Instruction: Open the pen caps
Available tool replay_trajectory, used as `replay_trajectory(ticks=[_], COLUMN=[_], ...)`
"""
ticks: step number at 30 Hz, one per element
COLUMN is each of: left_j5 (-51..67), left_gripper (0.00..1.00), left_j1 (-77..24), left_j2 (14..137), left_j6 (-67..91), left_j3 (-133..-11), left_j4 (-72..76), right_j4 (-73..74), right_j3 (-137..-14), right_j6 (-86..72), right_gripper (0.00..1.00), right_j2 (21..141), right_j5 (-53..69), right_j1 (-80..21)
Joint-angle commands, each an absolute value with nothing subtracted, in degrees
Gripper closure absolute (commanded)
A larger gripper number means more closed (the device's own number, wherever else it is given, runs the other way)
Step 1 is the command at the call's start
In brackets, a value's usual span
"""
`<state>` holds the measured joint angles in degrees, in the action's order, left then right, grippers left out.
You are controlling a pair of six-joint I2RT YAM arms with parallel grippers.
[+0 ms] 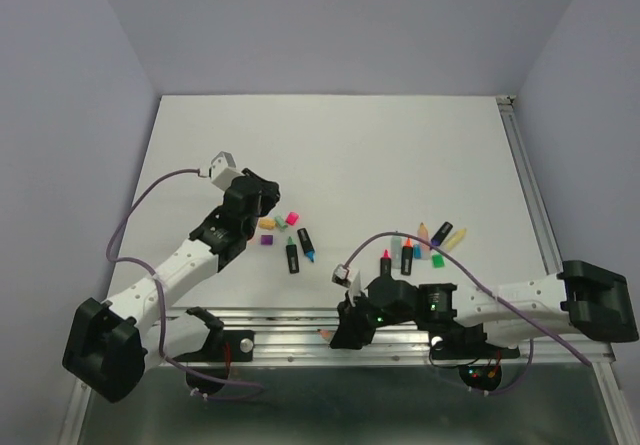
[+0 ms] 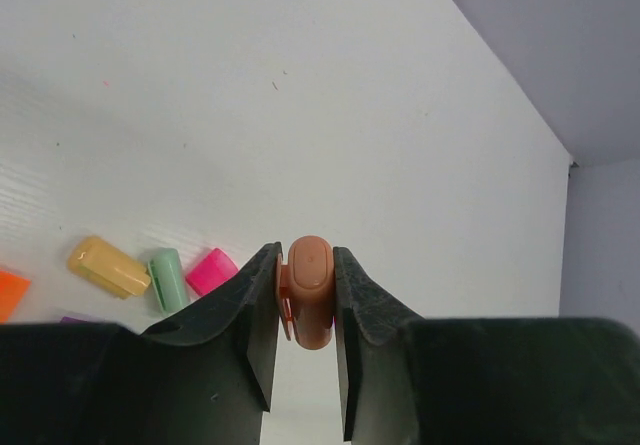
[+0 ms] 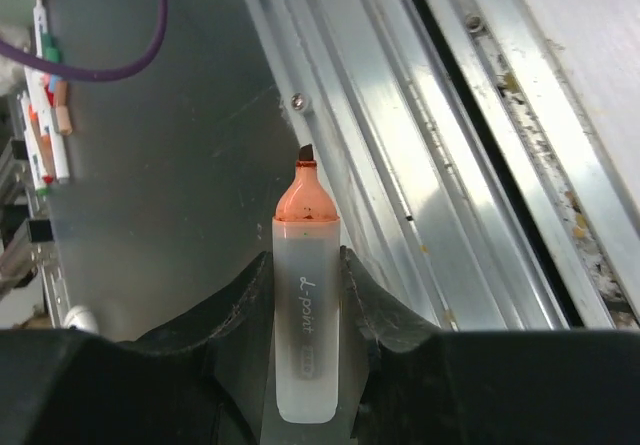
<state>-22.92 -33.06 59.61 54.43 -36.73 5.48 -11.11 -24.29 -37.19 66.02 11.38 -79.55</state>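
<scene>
The white table [image 1: 400, 155] ends at an aluminium rail [image 1: 290, 317] on its near edge. The left arm [image 1: 190, 255] reaches well beyond the rail over the table. The right arm [image 1: 500, 300] lies along the rail, its wrist turned down over it.

The right gripper [image 3: 305, 260] hangs just above the rail [image 3: 480, 215]. Its jaws are closed on a pale translucent pen [image 3: 305, 305] that has an orange tip and no cap. The left gripper [image 2: 305, 255] is well beyond the rail, pinched nearly shut on a peach cap [image 2: 310, 295] that it holds clear of the table. By colour, this cap likely belongs to the held pen, so that pen looks finished.

Two black pens [image 1: 298, 249] lie on the table beyond the rail with bare tips. To their right is a pen group [image 1: 420, 245]. Some pens in it show coloured tips, but it is too small to tell whether any keep their caps.

Farther from the rail, just beside the left gripper, a yellow cap [image 2: 108, 267], a green cap [image 2: 168, 279] and a pink cap [image 2: 211, 271] lie loose in a row.

With several caps already off, most of the task looks done. What is left seems to be setting down this cap and pen, then opening any pen in the right-hand group that is capped.
</scene>
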Motion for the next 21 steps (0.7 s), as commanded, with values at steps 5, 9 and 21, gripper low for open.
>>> replay_trajectory(ticks=[5,9,21], left_j5=[-20.56,-20.04,-17.58], left_gripper=[1.00,1.00,0.77], left_j1=[-31.20,-31.11,-31.20], left_j2=[63.36,65.04,64.77], left_j6=[50.62,51.15,48.78], left_j3=[-43.32,-42.55,-38.41], left_j4=[-4.63,-13.43,-14.76], right_j4=[4.63,10.46,16.08], right_j3=[-27.85,-28.04,-34.88], right_j6=[-44.73,-44.92,-40.96], right_gripper=[0.99,0.99,0.99], right_j2=[57.40,54.32,67.13], right_j5=[-15.59,-16.01,-18.54], right_j1=[-78.40,-69.90,-44.04])
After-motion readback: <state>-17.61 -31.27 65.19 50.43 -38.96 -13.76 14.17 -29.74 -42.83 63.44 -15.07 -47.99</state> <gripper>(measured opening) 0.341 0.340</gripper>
